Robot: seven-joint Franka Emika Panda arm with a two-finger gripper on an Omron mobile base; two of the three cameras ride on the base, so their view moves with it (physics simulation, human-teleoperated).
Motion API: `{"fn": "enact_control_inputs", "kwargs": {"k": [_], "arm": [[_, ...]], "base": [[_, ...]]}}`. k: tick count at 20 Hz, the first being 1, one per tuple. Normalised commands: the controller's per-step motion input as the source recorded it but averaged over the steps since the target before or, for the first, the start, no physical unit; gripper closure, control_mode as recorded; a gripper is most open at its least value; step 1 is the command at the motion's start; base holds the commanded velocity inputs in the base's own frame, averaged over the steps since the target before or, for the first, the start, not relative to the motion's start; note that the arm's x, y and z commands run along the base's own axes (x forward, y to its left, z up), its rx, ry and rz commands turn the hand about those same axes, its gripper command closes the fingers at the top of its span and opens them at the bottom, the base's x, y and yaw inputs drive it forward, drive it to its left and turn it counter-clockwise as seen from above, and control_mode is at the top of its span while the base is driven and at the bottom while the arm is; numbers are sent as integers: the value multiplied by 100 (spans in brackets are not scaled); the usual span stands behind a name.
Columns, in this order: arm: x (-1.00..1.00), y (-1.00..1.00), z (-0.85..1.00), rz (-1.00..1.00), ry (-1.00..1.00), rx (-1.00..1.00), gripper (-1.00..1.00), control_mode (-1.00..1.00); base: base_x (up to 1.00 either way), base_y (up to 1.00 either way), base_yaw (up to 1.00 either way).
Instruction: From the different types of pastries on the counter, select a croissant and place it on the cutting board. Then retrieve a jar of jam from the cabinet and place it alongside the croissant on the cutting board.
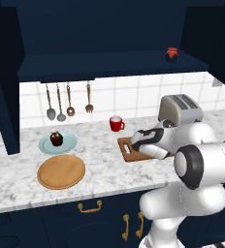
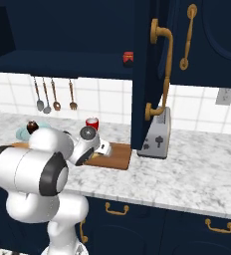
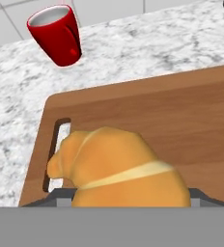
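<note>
Croissant (image 3: 121,169) fills the space right at my jaws (image 3: 128,195), over the handle-slot end of the cutting board (image 3: 181,116); I cannot tell whether I am gripping it or have let go, since it hides my fingertips and where it meets the board. My hand (image 1: 144,140) hangs low over the near left part of the board. Behind the board stands a red mug (image 3: 56,34) with a white inside, on the marbled surface (image 3: 147,43). To my right sits a toaster (image 1: 181,110), just beside the board. Well to the left a blue plate (image 1: 68,144) carries the dark chocolate pastry (image 1: 56,138), and a round wooden plate (image 1: 61,171) lies nearer the front edge. Up in the navy cabinet (image 1: 109,63), the jar of jam (image 1: 171,54) sits on the shelf's right end. Bare marble lies between the plates and the board.
</note>
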Motion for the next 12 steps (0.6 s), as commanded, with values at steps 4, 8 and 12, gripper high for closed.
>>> {"fn": "enact_control_inputs", "kwargs": {"k": [4,8,12], "arm": [[27,0,-26,0,0,0,100,-100],[24,0,-29,0,0,0,100,-100],[4,0,-29,0,0,0,-100,-100]], "base": [[0,0,0],[0,0,0],[0,0,0]]}}
